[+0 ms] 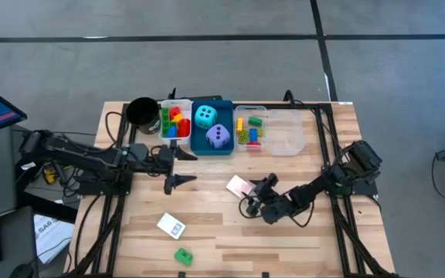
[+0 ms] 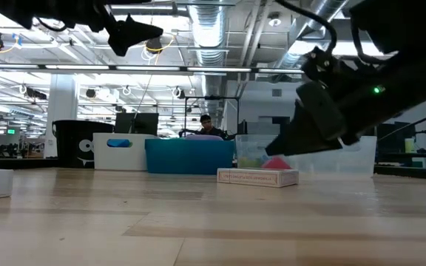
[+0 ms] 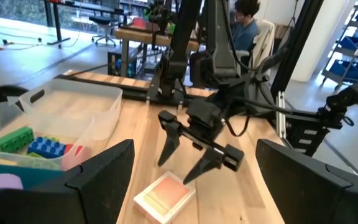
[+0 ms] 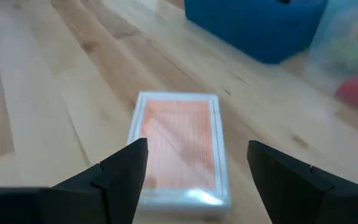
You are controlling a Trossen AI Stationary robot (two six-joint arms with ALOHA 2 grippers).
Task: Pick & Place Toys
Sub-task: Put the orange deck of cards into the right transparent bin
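Right end effector [image 1: 248, 199] gapes over one pink card [image 1: 239, 185] (untouched); two dice, one white card.

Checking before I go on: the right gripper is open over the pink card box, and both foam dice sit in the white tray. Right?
Not quite. The right gripper is open at the pink card box, but the high view shows the cyan die and purple die in the blue tray, not the white one.
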